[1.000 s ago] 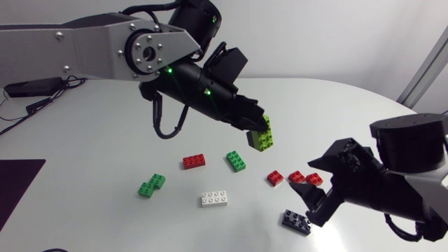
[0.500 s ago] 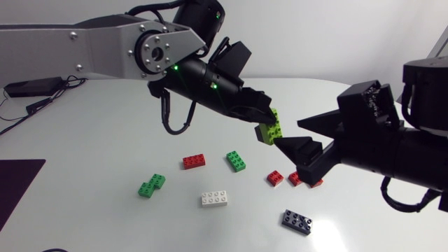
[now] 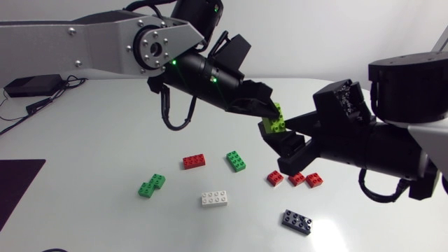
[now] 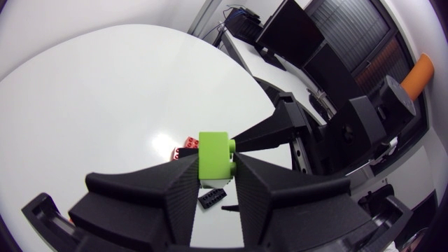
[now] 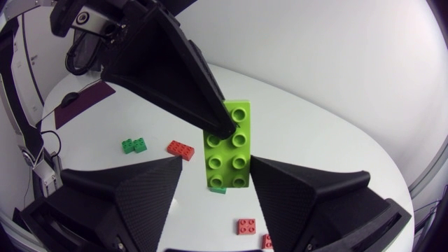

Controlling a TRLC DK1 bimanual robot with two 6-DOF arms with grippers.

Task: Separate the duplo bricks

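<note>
A lime green duplo brick [image 3: 274,120] hangs in the air over the middle of the table. My left gripper [image 3: 268,114] is shut on it from above left. In the left wrist view the brick [image 4: 215,155] sticks out between the fingers of that gripper [image 4: 217,169]. My right gripper [image 3: 278,133] comes in from the right, one finger on each side of the brick's free end. In the right wrist view the studded face [image 5: 229,143] lies between those fingers [image 5: 140,192], with a small gap on one side, so the right gripper [image 5: 217,168] is open.
On the table below lie a red brick [image 3: 194,161], a green brick [image 3: 236,161], a green joined pair [image 3: 151,185], a white brick [image 3: 215,199], three small red bricks [image 3: 297,178] and a dark brick [image 3: 297,222]. A dark mat [image 3: 17,182] lies at the left edge.
My right arm rose through the air to the lime brick, and its fingers narrowed around it. My left arm lifted the brick slightly to the right.
</note>
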